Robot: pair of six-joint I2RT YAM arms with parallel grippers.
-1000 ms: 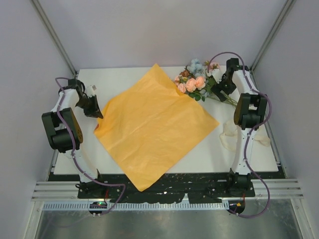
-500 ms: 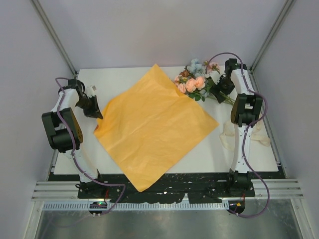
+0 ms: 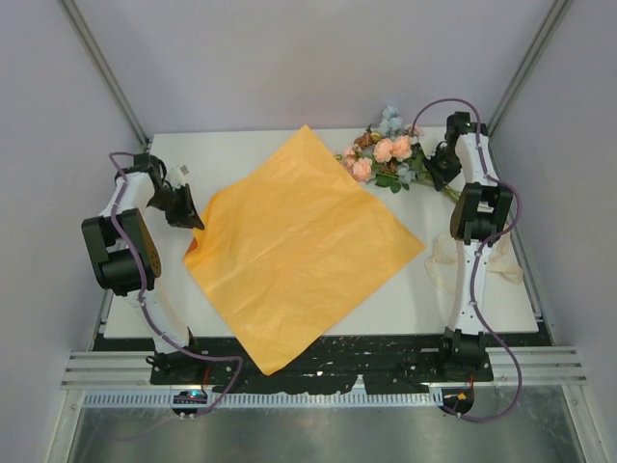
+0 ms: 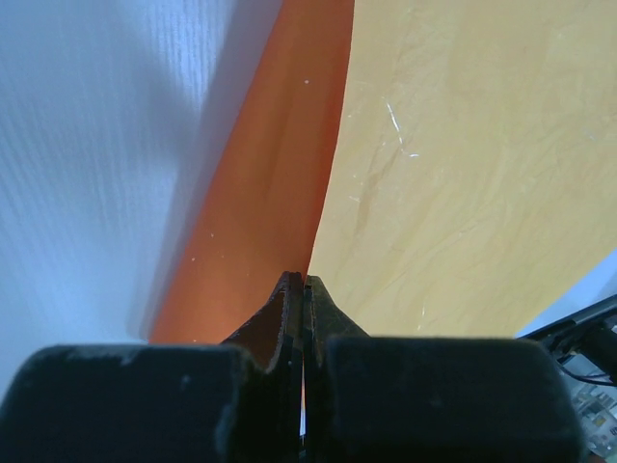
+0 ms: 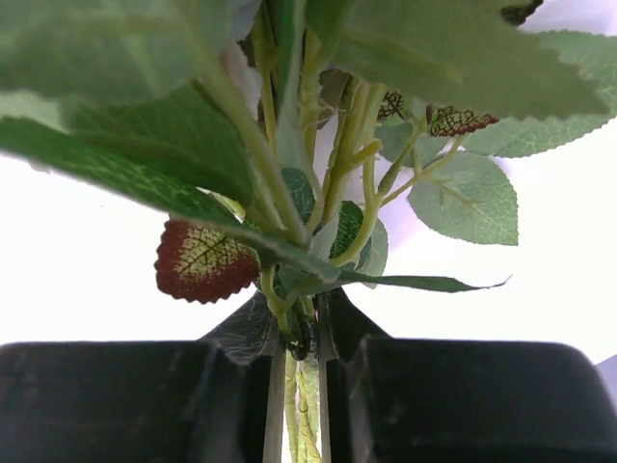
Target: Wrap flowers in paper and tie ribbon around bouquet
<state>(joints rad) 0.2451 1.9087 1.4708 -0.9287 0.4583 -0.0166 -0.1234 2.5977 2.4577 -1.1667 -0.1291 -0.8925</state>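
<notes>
walls [image 3: 289, 58]: pale grey | table [image 3: 222, 154]: white | frame posts [image 3: 104, 68]: aluminium, slanting | light: soft, even

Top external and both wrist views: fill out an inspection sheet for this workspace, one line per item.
Surface: white table, partly covered by the sheet.
Job's things: orange paper spread flat as a diamond; flowers at the far right, off the paper and unwrapped; ribbon heaped loose by the right arm.
Clutter: nothing seen.
Grippers: left gripper shut on the paper's left edge; right gripper shut on the flowers' stems.
Cables: purple cables looped along both arms, clear of the paper.
Surroundings: plain pale walls, metal frame posts at the far corners.
</notes>
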